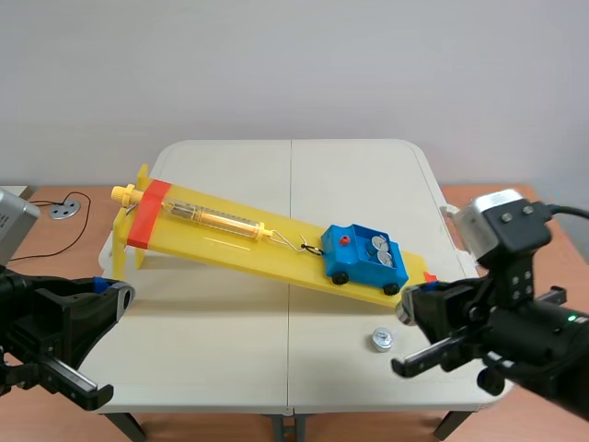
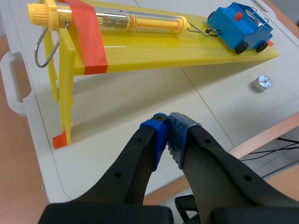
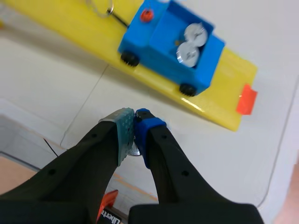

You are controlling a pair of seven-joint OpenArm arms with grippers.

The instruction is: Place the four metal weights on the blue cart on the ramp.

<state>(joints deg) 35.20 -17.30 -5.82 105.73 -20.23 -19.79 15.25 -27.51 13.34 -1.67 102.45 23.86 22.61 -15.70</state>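
Left claw (image 2: 167, 122) clamped together, empty; right claw (image 3: 135, 117) clamped, cannot tell whether on a weight; one weight (image 1: 382, 340) on the table (image 1: 221, 350)

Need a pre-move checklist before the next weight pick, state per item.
1. Cart loaded: two weights show in the blue cart, four needed: not ok.
2. Loose weight stands on the table, apart from the ramp, near its low end: ok.
3. Blue cart sits on the ramp, hooked to the spring scale: ok.
4. Right gripper is near the loose weight: ok; free of another weight: cannot tell.
5. Left gripper is shut and short of the ramp: ok.
6. Fourth weight located: cannot tell.
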